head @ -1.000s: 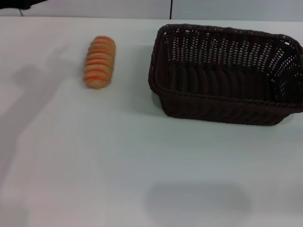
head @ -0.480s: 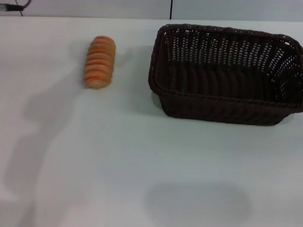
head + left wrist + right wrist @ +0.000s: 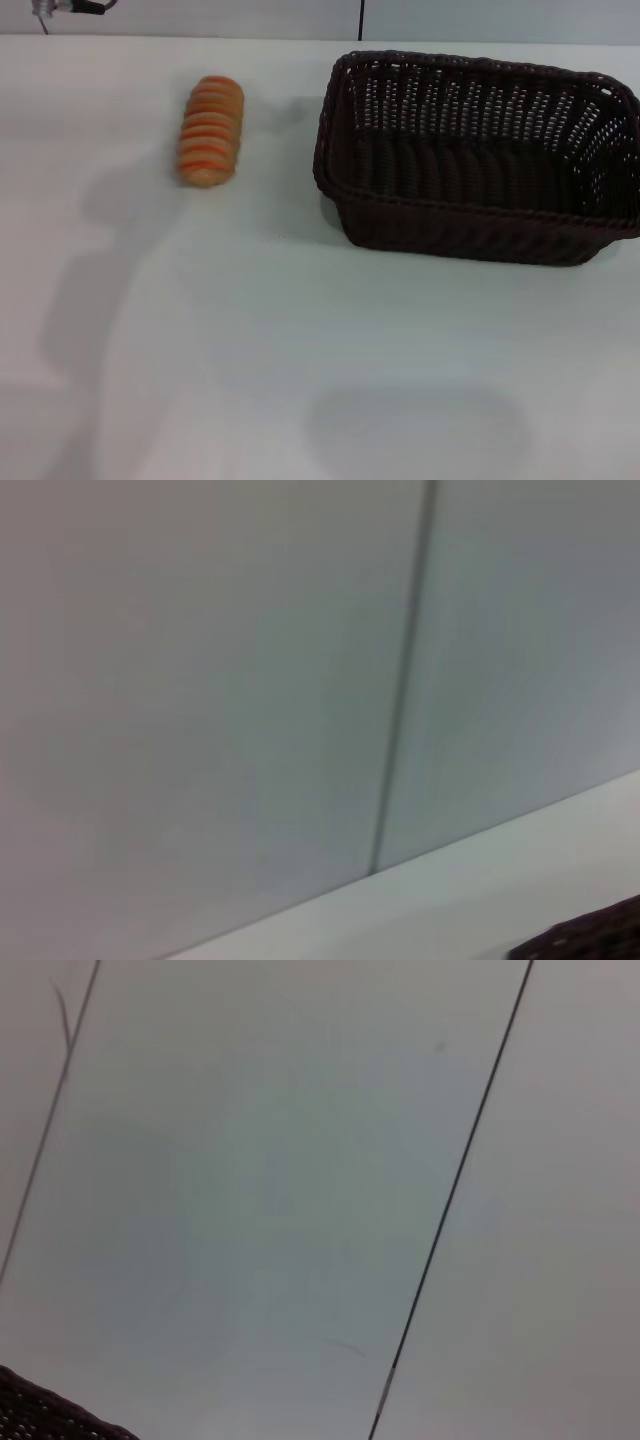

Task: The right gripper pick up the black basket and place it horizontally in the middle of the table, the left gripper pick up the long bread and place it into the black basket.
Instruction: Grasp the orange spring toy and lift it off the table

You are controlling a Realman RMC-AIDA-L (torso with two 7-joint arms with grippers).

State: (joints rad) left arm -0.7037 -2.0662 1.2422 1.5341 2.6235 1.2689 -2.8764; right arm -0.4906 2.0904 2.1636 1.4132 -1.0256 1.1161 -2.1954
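The long bread [image 3: 210, 130] lies on the white table [image 3: 300, 330] at the back left, lengthwise away from me. The black basket [image 3: 480, 155] stands upright and empty at the back right, its long side across the table. A corner of its rim shows in the left wrist view [image 3: 590, 942] and in the right wrist view [image 3: 40, 1410]. A small black and grey piece [image 3: 70, 5] at the top left edge of the head view looks like part of my left arm. An arm's shadow reaches toward the bread. My right gripper is out of view.
A pale wall with a dark vertical seam [image 3: 361, 18] stands behind the table's far edge. A broad faint shadow [image 3: 415, 430] lies on the table near its front edge.
The small dark piece at the top left edge has moved right. The arm's shadow on the left of the table has shifted toward the bread. Bread and basket have not moved.
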